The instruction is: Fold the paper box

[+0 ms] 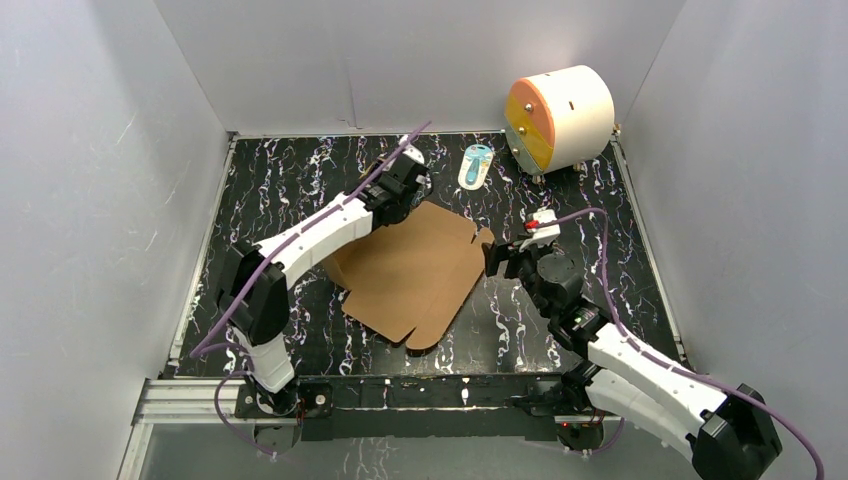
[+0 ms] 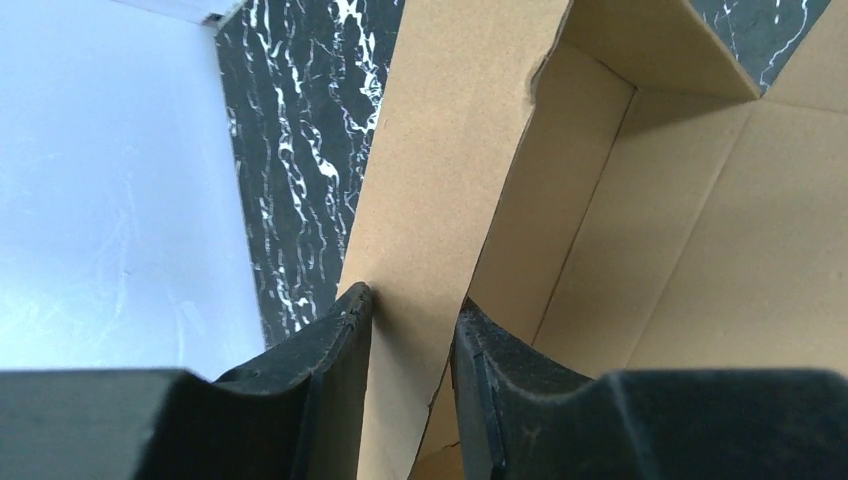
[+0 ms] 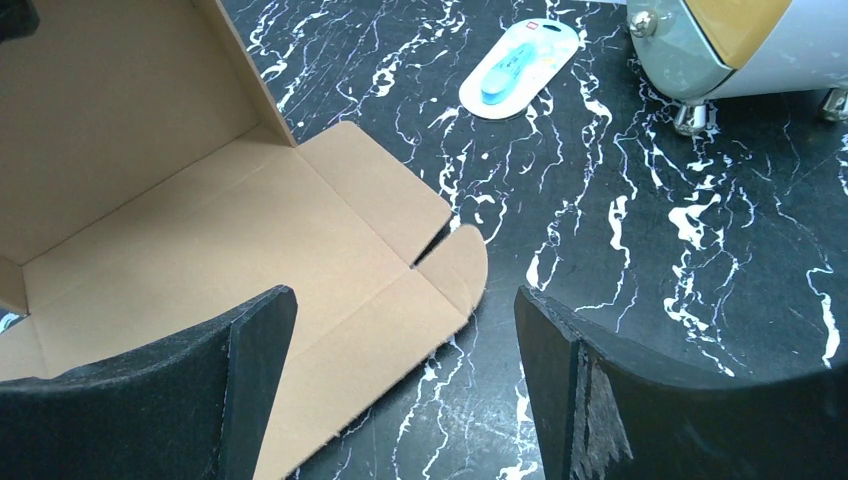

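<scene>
The paper box (image 1: 415, 270) is a brown die-cut cardboard sheet lying partly unfolded in the middle of the black marbled table. My left gripper (image 1: 410, 195) is at its far left corner. In the left wrist view a raised side flap of the paper box (image 2: 440, 150) runs between the fingers of that gripper (image 2: 412, 300), which press it from both sides. My right gripper (image 1: 497, 258) hovers at the sheet's right edge. Its jaws (image 3: 402, 291) stand wide open over a rounded tab of the paper box (image 3: 200, 230) and hold nothing.
A white-and-orange cylinder (image 1: 560, 115) on small feet stands at the back right, also seen in the right wrist view (image 3: 740, 40). A teal tool on a white card (image 1: 476, 165) lies beside it (image 3: 515, 68). Grey walls enclose the table on three sides.
</scene>
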Controlling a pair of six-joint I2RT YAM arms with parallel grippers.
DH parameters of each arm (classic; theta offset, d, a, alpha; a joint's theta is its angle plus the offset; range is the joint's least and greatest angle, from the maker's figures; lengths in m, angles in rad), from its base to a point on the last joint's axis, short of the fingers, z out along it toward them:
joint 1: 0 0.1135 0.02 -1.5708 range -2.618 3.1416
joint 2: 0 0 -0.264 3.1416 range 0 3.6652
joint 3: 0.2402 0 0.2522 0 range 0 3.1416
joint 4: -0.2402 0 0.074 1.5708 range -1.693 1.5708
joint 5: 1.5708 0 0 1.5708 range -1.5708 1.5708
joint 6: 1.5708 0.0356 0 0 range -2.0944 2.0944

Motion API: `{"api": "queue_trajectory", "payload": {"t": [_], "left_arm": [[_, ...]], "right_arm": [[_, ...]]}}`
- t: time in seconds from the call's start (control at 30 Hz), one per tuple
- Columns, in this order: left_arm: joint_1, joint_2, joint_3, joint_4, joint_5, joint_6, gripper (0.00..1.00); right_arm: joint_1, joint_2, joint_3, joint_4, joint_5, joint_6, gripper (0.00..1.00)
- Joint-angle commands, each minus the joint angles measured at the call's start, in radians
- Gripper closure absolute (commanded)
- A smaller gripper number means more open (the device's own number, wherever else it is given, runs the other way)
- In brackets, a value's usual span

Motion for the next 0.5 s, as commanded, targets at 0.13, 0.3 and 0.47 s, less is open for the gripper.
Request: {"api": "queue_trajectory", "payload": {"t": [0.13, 0.3, 0.47], "left_arm": [[0.179, -0.112, -0.029, -0.079, 0.270, -0.170, 0.71], [0.291, -0.143, -0.066, -0.087, 0.432, -0.258, 0.71], [0.396, -0.150, -0.117, -0.089, 0.591, -0.361, 0.71]], "right_arm": [[-0.005, -0.082, 0.047, -0.062, 0.011, -0.039, 0.12], [-0.006, -0.115, 0.149, -0.168, -0.040, -0.043, 0.12], [-0.005, -0.079, 0.316, -0.320, -0.068, -0.047, 0.11]]}}
